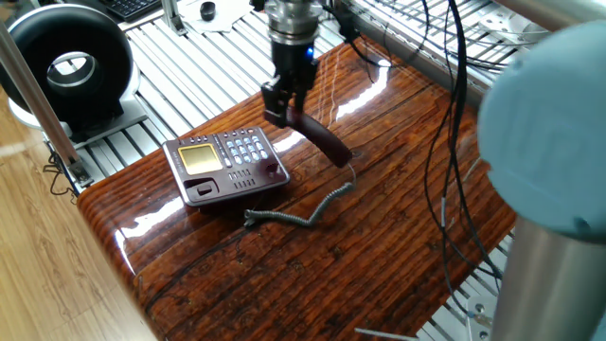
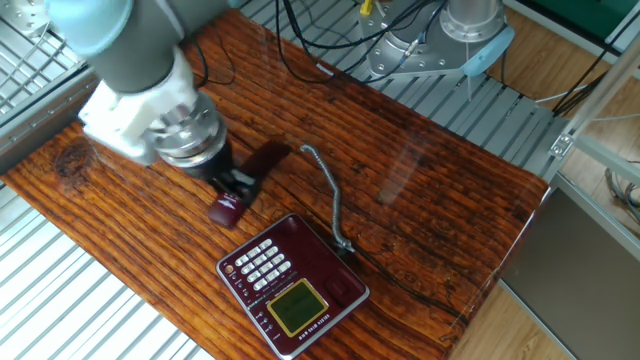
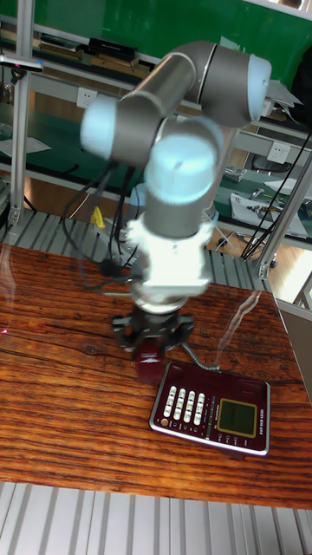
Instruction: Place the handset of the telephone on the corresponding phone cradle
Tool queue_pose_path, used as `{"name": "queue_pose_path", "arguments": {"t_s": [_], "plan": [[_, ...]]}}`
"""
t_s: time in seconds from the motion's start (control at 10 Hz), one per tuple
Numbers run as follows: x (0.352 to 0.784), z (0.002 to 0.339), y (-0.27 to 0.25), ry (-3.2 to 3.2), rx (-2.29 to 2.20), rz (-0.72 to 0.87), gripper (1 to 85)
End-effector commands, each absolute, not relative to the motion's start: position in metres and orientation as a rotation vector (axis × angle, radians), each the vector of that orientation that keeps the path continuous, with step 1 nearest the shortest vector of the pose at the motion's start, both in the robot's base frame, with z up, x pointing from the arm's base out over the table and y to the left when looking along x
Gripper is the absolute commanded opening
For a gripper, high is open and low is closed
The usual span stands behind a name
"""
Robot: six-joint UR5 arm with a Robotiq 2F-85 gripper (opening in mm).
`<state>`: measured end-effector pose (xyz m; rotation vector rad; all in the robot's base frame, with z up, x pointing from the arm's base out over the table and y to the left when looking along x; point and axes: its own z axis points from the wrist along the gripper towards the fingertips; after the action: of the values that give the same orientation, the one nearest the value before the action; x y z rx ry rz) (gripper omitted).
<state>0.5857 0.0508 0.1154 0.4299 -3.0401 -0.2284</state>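
The dark maroon handset (image 1: 322, 142) hangs tilted just right of the telephone (image 1: 225, 163), and my gripper (image 1: 282, 106) is shut on its upper end. Its lower end sits close to the wood; I cannot tell if it touches. The grey coiled cord (image 1: 301, 213) trails from it to the base. The phone cradle (image 1: 237, 184) runs along the base's near edge and holds nothing. In the other fixed view my gripper (image 2: 233, 190) holds the handset (image 2: 228, 210) just up-left of the telephone (image 2: 290, 285), with the cradle (image 2: 335, 272) along its right side. The tall view shows gripper (image 3: 152, 340), handset (image 3: 149, 361) and telephone (image 3: 211, 414).
A black ring-shaped device (image 1: 66, 59) stands on the slatted metal frame to the left of the wooden table (image 1: 284, 275). Loose black cables (image 1: 445, 114) hang over the table's back right. My own base (image 2: 470, 35) stands beyond the far edge.
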Motion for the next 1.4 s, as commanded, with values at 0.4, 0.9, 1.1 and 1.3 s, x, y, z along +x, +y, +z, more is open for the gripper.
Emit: {"name": "queue_pose_path", "arguments": {"t_s": [0.4,0.9,1.1,1.3], "plan": [[0.569,0.125,0.160,-3.073,1.214,-0.125,1.0],[0.514,0.125,0.196,-2.749,1.736,-0.313,1.0],[0.513,0.114,0.168,-2.672,1.766,-0.138,1.0],[0.514,0.113,0.159,-2.651,1.775,-0.085,1.0]]}}
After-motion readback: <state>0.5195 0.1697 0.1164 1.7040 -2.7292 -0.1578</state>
